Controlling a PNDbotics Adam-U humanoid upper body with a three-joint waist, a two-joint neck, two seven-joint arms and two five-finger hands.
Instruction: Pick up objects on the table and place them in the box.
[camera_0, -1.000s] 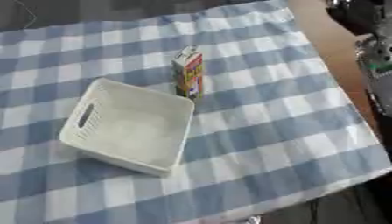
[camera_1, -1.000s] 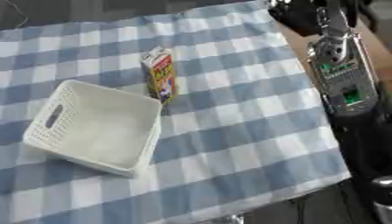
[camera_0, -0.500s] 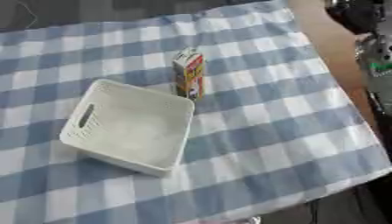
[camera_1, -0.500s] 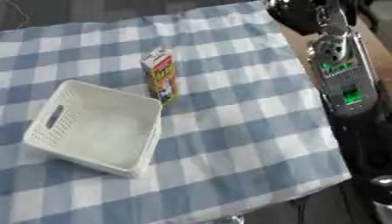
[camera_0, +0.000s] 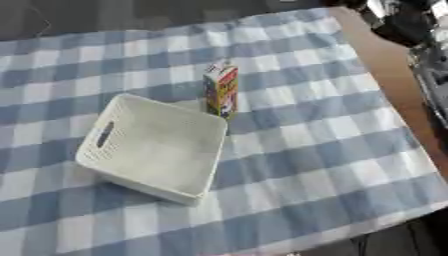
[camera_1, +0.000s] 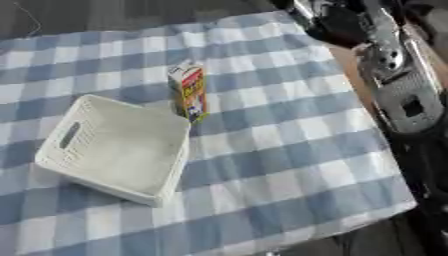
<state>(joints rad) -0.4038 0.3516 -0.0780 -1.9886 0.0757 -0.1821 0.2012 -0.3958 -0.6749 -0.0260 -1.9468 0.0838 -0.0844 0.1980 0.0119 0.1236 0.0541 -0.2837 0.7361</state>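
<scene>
The right arm (camera_1: 398, 85) comes in along the right edge of the desk (camera_1: 289, 150), black at its far end and silver and grey lower down. A dark mass at the upper right, about where the right hand (camera_1: 337, 25) would be, hangs above the far right corner of the checked blue-and-white cloth (camera_0: 315, 150); it is probably the hand, but I cannot tell whether its fingers are straight or curled. It holds nothing that can be made out. The left hand shows in neither eye view. Well to the left of that hand and nearer the camera, a small carton (camera_0: 221, 89) stands upright on the cloth, white on top with red and yellow sides. Just beside the carton, on the side farther from the hand, sits the white box (camera_0: 114, 162), a perforated basket with a slot handle in its left wall, turned askew to the checks, with one corner close to the carton's base. The box's inside looks bare.
</scene>
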